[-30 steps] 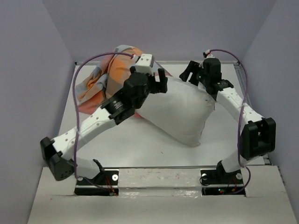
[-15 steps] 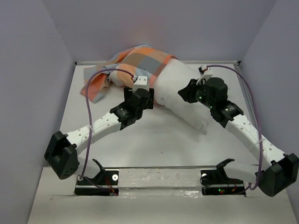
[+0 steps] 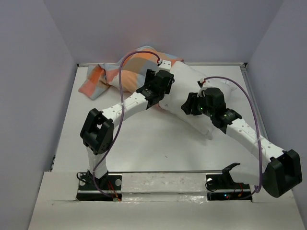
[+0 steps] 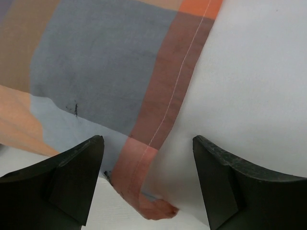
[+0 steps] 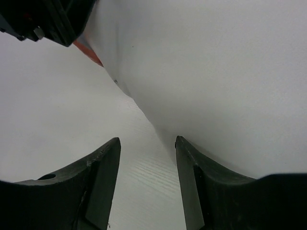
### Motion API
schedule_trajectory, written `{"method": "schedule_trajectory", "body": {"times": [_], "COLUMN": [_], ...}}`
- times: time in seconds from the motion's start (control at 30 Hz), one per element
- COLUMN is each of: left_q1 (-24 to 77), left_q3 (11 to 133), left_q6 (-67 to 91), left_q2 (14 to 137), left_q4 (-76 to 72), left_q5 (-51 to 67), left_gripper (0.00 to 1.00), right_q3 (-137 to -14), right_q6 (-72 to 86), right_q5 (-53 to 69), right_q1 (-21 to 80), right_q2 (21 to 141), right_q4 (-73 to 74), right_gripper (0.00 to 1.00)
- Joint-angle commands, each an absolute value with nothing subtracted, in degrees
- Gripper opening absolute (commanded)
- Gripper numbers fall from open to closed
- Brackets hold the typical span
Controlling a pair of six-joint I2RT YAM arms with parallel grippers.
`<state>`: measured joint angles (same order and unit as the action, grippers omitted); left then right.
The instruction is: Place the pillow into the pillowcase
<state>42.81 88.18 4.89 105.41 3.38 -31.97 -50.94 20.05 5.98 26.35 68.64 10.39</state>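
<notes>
Pillow (image 3: 184, 79) is lying at the far side of the table (image 3: 144, 143), its far-left end covered by the checked pillowcase (image 3: 132, 72).
Left gripper (image 4: 147, 143) is hovering with jaws wide apart, straddling the pillowcase hem where it meets the pillow. Right gripper (image 5: 147, 141) is holding nothing, jaws apart, with the pillow's edge just beyond them. Count: one pillow, one pillowcase, two grippers.

No lettering, label, brand or number is legible on the pillowcase (image 3: 134, 72), the pillow (image 3: 187, 84) or anything else.
</notes>
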Motion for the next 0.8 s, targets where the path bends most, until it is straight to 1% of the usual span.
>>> {"method": "schedule_trajectory", "body": {"times": [0.0, 0.1, 0.13, 0.17, 0.2, 0.23, 0.27, 0.3, 0.4, 0.43, 0.47, 0.5, 0.6, 0.63, 0.7, 0.77], "left_q1": [41.7, 41.5, 41.5, 41.5, 41.5, 41.5, 41.5, 41.5, 41.5, 41.5, 41.5, 41.4, 41.4, 41.4, 41.5, 41.5], "left_q3": [91.9, 92.3, 92.6, 92.9, 93.2, 93.5, 93.6, 93.3, 91.8, 90.6, 90.3, 90.3, 90.6, 90.5, 90.4, 88.4], "left_q6": [1.2, 0.3, 0.0, -1.5, -1.8, -1.9, -2.1, -2.5, -2.6, -3.2, -3.5, -3.7, -3.7, -2.9, -1.2, 3.1], "left_q2": [107.0, 107.9, 108.2, 108.8, 109.1, 109.4, 109.5, 109.4, 108.3, 107.3, 107.1, 106.7, 106.7, 106.3, 104.6, 102.5], "left_q4": [4.3, 3.8, 3.3, 3.2, 2.9, 2.6, 2.5, 1.6, -1.1, -3.2, -4.0, -4.6, -4.5, -4.2, -3.1, -3.1], "left_q5": [-33.2, -34.4, -35.7, -36.4, -38.2, -39.1, -39.6, -40.4, -41.8, -42.2, -42.2, -42.1, -41.6, -40.6, -38.2, -32.1], "left_gripper": [0.86, 0.83, 0.81, 0.78, 0.74, 0.68, 0.65, 0.59, 0.51, 0.45, 0.40, 0.28, 0.08, 0.00, 0.00, 0.00], "right_q3": [-52.9, -53.6, -54.0, -54.0, -54.1, -54.3, -54.6, -55.0, -55.9, -56.9, -57.5, -59.4, -62.7, -64.2, -65.6, -67.9], "right_q6": [18.1, 17.8, 17.6, 17.5, 17.3, 17.1, 16.9, 16.4, 14.7, 12.7, 11.1, 6.5, 1.4, -1.5, -2.9, -4.1], "right_q5": [3.9, 3.2, 3.1, 2.9, 2.7, 2.6, 2.5, 2.3, 1.6, 0.8, 1.1, 2.6, 0.4, -1.5, -2.6, -0.9], "right_q1": [26.9, 26.9, 26.9, 26.9, 26.9, 26.9, 26.9, 26.9, 26.9, 26.9, 26.9, 26.9, 26.9, 26.9, 26.9, 26.9], "right_q2": [68.2, 68.7, 68.8, 68.9, 69.1, 69.3, 69.5, 69.9, 70.8, 72.1, 72.9, 74.0, 78.2, 79.2, 83.2, 89.1], "right_q4": [7.6, 7.9, 8.0, 8.0, 8.0, 8.0, 8.1, 8.2, 8.1, 8.1, 8.2, 9.2, 10.3, 9.8, 8.4, 8.1], "right_gripper": [0.58, 0.63, 0.67, 0.68, 0.69, 0.69, 0.69, 0.69, 0.70, 0.74, 0.75, 0.78, 0.85, 0.91, 0.94, 0.95]}}
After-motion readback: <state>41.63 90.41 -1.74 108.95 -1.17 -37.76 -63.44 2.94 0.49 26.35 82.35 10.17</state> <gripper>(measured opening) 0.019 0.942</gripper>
